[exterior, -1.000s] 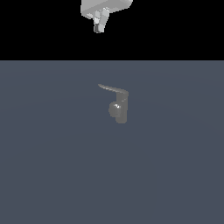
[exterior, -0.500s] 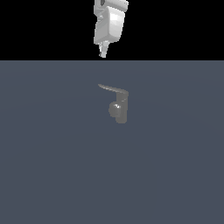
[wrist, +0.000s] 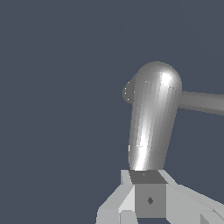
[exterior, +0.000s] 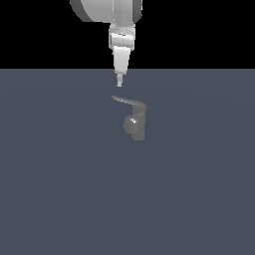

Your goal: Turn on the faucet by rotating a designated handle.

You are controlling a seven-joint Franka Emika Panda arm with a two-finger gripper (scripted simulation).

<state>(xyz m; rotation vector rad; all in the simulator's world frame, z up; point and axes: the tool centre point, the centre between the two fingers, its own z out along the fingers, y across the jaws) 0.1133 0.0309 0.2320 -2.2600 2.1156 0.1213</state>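
I see one faucet (exterior: 135,124) on the grey table (exterior: 60,189), and it is the only thing standing there. It has one short upright body with one rounded shiny bulge on its side, and one handle (exterior: 127,101), a thin flat lever that reaches from the top of the body toward the exterior view's left. The faucet sits a little to the exterior view's right of the table's middle, nearer the far edge than the near one.

My one arm (exterior: 112,12) comes down from above. My fingers (exterior: 119,83) point straight down and hang just above the free tip of the handle, close to it but apart from it. In the exterior view they taper to a single narrow point, so they look pressed together with nothing between them.

In the wrist view the faucet (wrist: 153,118) fills the middle, bright along its rounded top, with a bar (wrist: 203,102) running off sideways from it. My fingers (wrist: 148,199) show at the picture's edge, and their tips are in sight there.
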